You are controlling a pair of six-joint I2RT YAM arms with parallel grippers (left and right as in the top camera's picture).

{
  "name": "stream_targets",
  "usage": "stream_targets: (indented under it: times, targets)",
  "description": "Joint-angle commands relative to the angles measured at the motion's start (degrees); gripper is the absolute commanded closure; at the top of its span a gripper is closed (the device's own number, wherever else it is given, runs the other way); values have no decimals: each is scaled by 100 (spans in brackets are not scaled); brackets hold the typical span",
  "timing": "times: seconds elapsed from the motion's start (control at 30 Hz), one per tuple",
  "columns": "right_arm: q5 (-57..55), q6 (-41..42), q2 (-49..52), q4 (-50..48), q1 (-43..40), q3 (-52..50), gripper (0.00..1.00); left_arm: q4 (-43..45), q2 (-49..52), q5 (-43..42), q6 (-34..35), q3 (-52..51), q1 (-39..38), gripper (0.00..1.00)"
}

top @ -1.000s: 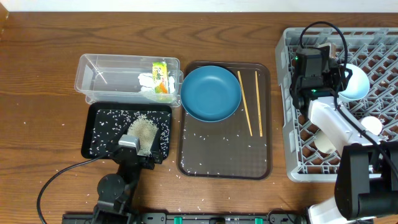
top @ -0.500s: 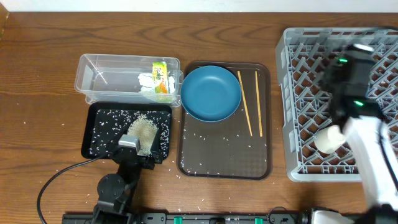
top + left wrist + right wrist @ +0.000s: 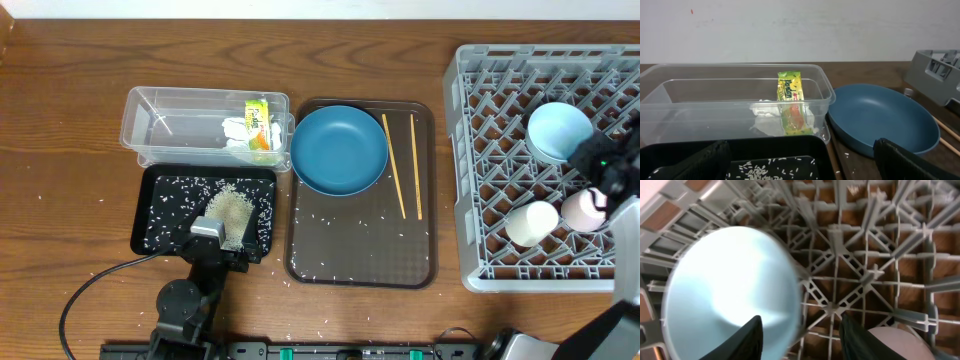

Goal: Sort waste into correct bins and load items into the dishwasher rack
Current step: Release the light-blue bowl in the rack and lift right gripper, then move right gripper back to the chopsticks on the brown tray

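Lit brightly and evenly from above in the overhead view, with only short, soft shadows beside the clear tub (image 3: 160, 128) and the rack (image 3: 462, 200) on the desk (image 3: 60, 90). Sharp over most of it, softer at the right edge around the right arm (image 3: 622, 182). Crisp in the left wrist view at the snack wrapper (image 3: 790, 95) and blue plate (image 3: 880, 117), dark and out of focus at the left claw (image 3: 801, 159). Blurred all over in the right wrist view, washed out to a pale glare on the light blue bowl (image 3: 730, 295).

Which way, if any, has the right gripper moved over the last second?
Yes. The right gripper went from the rack's left side to its right edge.
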State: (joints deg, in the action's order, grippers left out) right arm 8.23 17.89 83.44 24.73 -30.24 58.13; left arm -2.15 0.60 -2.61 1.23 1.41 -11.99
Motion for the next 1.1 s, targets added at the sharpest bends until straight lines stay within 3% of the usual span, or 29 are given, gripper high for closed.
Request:
stream_targets:
  times: [0.0, 0.37, 0.47, 0.63, 0.77, 1.07]
  targets:
    - [881, 103, -11, 42, -337, 37, 55, -164, -31, 72, -79, -118, 42, 6]
    - [1001, 297, 308, -256, -293, 37, 59, -164, -31, 72, -79, -118, 42, 7]
    - [1001, 356, 492, -382, -308, 39, 72, -164, -31, 72, -79, -118, 42, 7]
    - [1005, 354, 592, -376, -306, 39, 77, -164, -31, 72, -79, -118, 42, 7]
    - [1014, 354, 577, -323, -310, 140, 98, -164, -31, 72, -79, -118, 42, 7]
    - [-142, 192, -219, 807, -90, 1060, 99, -164, -31, 72, -79, -118, 42, 7]
